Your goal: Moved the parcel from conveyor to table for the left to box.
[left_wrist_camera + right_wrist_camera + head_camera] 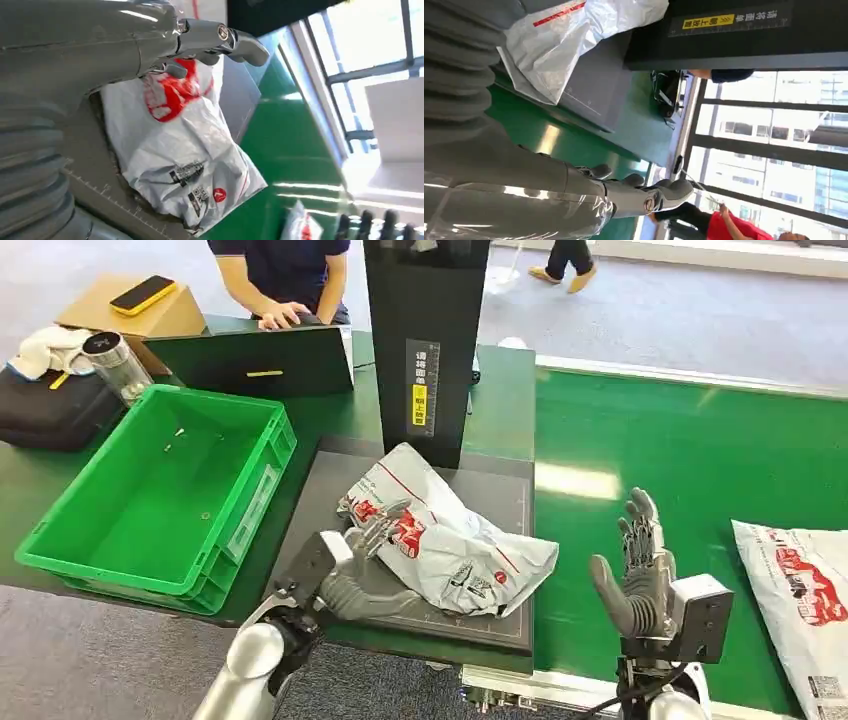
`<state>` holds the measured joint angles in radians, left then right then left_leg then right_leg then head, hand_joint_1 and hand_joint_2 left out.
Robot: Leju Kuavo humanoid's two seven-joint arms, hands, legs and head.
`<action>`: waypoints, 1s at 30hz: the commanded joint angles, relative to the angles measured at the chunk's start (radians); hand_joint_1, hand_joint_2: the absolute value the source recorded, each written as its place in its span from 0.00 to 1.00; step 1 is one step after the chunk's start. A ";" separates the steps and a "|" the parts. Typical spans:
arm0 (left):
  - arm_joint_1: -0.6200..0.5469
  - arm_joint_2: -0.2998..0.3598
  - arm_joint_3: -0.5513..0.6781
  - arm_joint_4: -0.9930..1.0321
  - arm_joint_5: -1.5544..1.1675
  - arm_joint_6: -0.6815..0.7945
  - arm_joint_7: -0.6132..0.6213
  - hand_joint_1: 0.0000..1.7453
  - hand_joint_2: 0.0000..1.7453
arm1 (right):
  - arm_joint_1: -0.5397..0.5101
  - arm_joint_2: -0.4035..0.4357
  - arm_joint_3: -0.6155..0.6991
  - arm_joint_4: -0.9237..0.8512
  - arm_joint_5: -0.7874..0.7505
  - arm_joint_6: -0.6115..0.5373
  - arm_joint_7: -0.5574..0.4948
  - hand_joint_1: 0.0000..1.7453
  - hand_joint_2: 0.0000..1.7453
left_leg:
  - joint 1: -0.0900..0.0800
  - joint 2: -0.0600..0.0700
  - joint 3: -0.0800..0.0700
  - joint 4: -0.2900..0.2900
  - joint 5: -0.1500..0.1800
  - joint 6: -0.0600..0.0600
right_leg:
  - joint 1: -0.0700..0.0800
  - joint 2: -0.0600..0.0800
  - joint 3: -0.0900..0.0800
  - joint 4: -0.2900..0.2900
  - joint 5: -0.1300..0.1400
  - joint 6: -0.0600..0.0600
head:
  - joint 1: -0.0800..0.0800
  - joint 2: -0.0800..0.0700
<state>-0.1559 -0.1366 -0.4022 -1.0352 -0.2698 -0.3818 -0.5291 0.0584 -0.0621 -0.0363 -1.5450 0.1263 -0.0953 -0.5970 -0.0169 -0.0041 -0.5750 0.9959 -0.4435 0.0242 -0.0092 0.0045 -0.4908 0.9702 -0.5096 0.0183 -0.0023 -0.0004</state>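
Grey scale plate carries the parcel beside the green crate — my left hand rests on it, fingers loosely curled; right hand spread, empty — grip the bunched film firmly.

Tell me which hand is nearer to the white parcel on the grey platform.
Left. The left hand rests on the white parcel at its printed end. The right hand is raised over the green conveyor, apart from it.

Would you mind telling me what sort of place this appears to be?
Probably a parcel-sorting test station: a green conveyor carrying a mailer bag, a scanning platform and a green crate.
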 commanded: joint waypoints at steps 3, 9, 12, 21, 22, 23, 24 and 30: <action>-0.325 -0.124 -0.362 0.449 -0.346 0.289 0.096 0.00 1.00 | -0.042 0.114 -0.074 0.093 0.021 0.010 -0.002 0.00 1.00 | 0.001 -0.003 0.002 -0.002 0.002 -0.002 | 0.000 -0.004 0.004 -0.002 0.001 0.000 | 0.000 0.000; -0.418 -0.190 -0.473 0.615 -0.553 0.444 0.317 0.00 1.00 | -0.035 0.140 -0.093 0.098 0.043 0.011 0.001 0.00 1.00 | 0.000 -0.003 0.001 0.000 0.001 -0.002 | 0.000 -0.003 0.004 -0.002 0.000 0.000 | 0.000 0.000; -0.441 -0.212 -0.496 0.692 -0.623 0.447 0.432 0.00 1.00 | -0.038 0.159 -0.100 0.101 0.071 0.015 0.005 0.00 1.00 | 0.000 -0.001 0.002 -0.001 0.001 -0.002 | 0.000 -0.002 0.003 -0.002 0.001 0.000 | 0.000 0.000; -0.440 -0.187 -0.482 0.763 -0.674 0.328 0.666 0.00 1.00 | -0.044 0.183 -0.125 0.104 0.093 0.024 0.007 0.00 1.00 | 0.000 0.002 0.003 -0.002 0.000 -0.002 | 0.001 0.001 0.003 -0.002 0.001 0.000 | 0.000 0.000; -0.439 -0.182 -0.485 0.762 -0.690 0.310 0.692 0.00 1.00 | -0.045 0.185 -0.127 0.106 0.095 0.026 0.009 0.00 1.00 | 0.001 0.003 0.004 -0.003 0.001 -0.003 | 0.001 0.002 0.004 -0.003 0.002 -0.001 | 0.000 0.000; -0.436 -0.177 -0.469 0.761 -0.690 0.292 0.706 0.00 1.00 | -0.050 0.184 -0.127 0.115 0.097 0.030 0.010 0.00 1.00 | 0.000 0.003 0.004 -0.002 0.000 -0.002 | 0.001 0.003 0.003 -0.001 0.001 0.000 | 0.000 0.000; -0.432 -0.169 -0.458 0.761 -0.692 0.292 0.713 0.01 1.00 | -0.055 0.184 -0.127 0.125 0.097 0.030 0.010 0.00 1.00 | 0.001 0.003 0.005 -0.003 0.001 -0.003 | 0.001 0.003 0.004 -0.002 0.001 -0.001 | 0.000 0.000; -0.423 -0.163 -0.438 0.758 -0.701 0.302 0.718 1.00 1.00 | -0.062 0.178 -0.115 0.145 0.094 0.026 0.006 0.00 1.00 | 0.001 0.004 0.006 -0.002 0.000 -0.002 | 0.001 0.004 0.006 -0.001 0.002 -0.001 | 0.000 0.000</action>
<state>-0.5688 -0.3334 -0.8434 -0.3693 -0.9594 -0.0786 0.1744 0.0343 0.0900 -0.1366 -1.4805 0.2213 -0.0690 -0.5913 -0.0173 -0.0036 -0.5708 0.9954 -0.4430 0.0248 -0.0091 0.0049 -0.4862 0.9707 -0.5091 0.0187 -0.0023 -0.0004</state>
